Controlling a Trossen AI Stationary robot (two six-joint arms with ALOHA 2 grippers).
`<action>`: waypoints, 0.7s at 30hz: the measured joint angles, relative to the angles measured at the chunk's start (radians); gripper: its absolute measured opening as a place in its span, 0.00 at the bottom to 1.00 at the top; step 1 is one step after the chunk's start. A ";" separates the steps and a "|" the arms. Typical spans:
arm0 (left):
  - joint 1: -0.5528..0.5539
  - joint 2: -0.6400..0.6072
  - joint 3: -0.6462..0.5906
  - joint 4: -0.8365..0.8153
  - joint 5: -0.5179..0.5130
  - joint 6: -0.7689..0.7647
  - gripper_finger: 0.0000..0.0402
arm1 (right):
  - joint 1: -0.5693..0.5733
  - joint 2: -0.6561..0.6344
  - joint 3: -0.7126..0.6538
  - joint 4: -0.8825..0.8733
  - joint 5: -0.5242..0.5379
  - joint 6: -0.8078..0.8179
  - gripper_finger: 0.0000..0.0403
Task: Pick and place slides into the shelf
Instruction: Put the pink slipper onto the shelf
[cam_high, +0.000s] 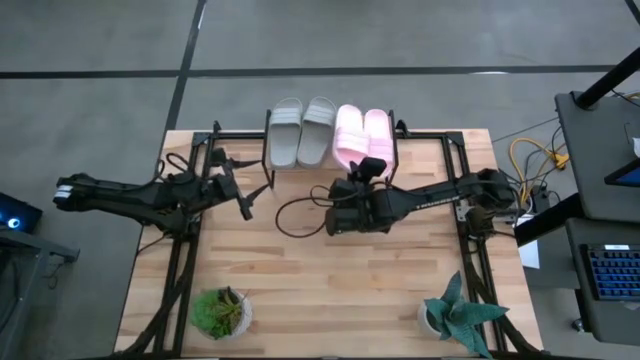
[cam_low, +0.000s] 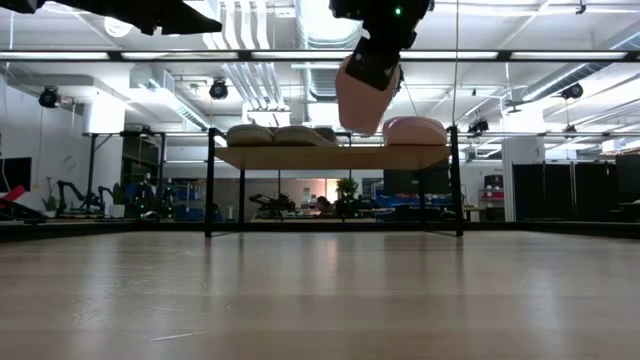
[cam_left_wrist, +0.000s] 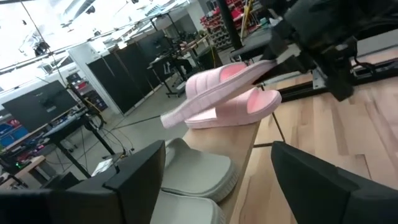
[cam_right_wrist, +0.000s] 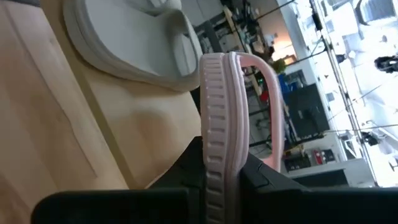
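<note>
Pink foam is what's in play here: the right gripper (cam_high: 371, 166) is pinched tight on the edge of a pink slide (cam_left_wrist: 214, 93) and holds it in the air just above the shelf (cam_low: 330, 157), over the empty spot between the grey pair (cam_high: 301, 130) and the other pink slide (cam_high: 378, 135) that's already lying flat on the plank. The held one hangs tilted, one end dipping toward the plank and the other raised, with its long axis running roughly front to back across the shelf like the rest of them. To do this bit well I'd level it out first so the sole comes down flat, keep it lined up parallel with its pink partner, and lower it gently so it doesn't shove the neighbours on either side, then let go only once it's resting. The left gripper (cam_high: 246, 205) sits off beside the shelf's left end with its fingers spread wide, holding nothing.
</note>
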 joint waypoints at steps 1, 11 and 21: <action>0.000 0.003 0.000 0.000 0.000 0.000 0.69 | -0.007 0.000 -0.003 0.001 -0.008 0.000 0.06; 0.000 0.007 0.000 0.002 0.000 0.001 0.69 | -0.051 0.000 -0.060 0.012 -0.089 0.010 0.06; 0.000 0.010 0.000 0.007 0.000 0.001 0.69 | -0.049 0.022 -0.050 0.017 -0.097 -0.006 0.06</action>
